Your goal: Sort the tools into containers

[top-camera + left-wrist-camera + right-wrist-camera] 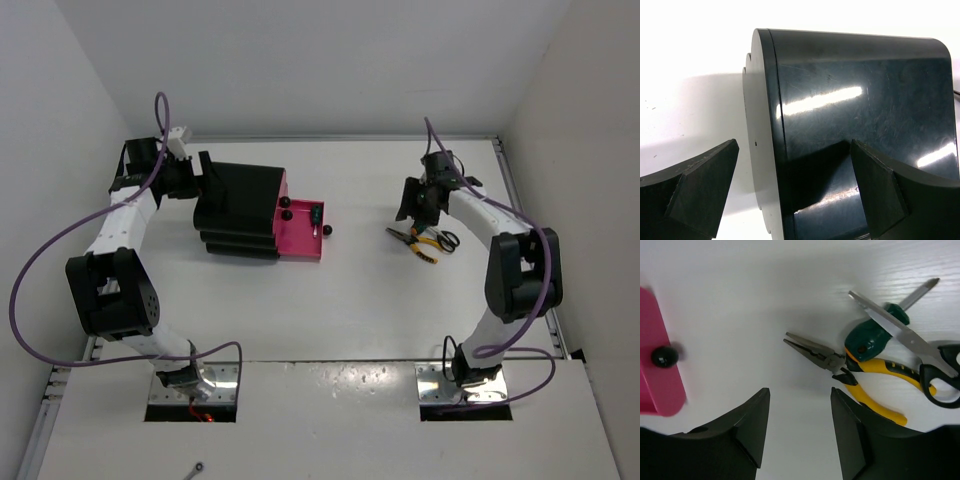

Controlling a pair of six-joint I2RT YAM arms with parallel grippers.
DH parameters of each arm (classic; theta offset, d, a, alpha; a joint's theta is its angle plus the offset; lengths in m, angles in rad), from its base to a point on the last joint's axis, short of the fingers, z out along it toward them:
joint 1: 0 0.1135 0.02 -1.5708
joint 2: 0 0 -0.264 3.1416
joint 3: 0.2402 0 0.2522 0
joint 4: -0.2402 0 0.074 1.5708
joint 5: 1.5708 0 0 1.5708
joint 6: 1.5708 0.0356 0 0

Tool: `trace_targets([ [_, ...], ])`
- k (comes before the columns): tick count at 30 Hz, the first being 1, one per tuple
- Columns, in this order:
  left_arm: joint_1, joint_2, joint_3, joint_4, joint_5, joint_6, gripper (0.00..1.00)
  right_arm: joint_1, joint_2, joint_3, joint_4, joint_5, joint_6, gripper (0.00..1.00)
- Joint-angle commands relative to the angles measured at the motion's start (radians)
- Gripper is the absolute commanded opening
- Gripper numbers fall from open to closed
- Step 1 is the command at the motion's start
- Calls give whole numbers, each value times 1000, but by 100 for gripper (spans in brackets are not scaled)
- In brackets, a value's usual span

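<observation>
The black cabinet [238, 208] stands at the left, its lowest magenta-pink drawer [300, 240] pulled open with a small dark tool [315, 213] inside. My left gripper [197, 186] is open at the cabinet's rear; in the left wrist view [795, 192] its fingers straddle the rear edge of the cabinet [855, 100], one finger [880, 190] over the top, the other beside the back panel, apart from it. My right gripper [408, 208] is open and empty, just short of the yellow-handled pliers [867, 377], green-handled screwdriver [872, 337] and black-handled scissors [905, 340], which lie overlapping.
Two more round black knobs [285, 208] show on the shut drawers above the open one. The open drawer's knob [664, 356] and front [657, 385] are at the left edge of the right wrist view. White walls enclose the table on the left, back and right.
</observation>
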Motion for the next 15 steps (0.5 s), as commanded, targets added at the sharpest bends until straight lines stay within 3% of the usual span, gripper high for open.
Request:
trace_targets([
  [1, -22, 5, -28, -70, -86, 42, 100, -4, -50, 5, 5, 156, 231, 53],
  [7, -22, 5, -37, -61, -96, 42, 100, -4, 31, 62, -64, 245, 324, 60],
  [15, -22, 5, -37, -61, -96, 42, 100, -23, 79, 62, -51, 226, 345, 60],
])
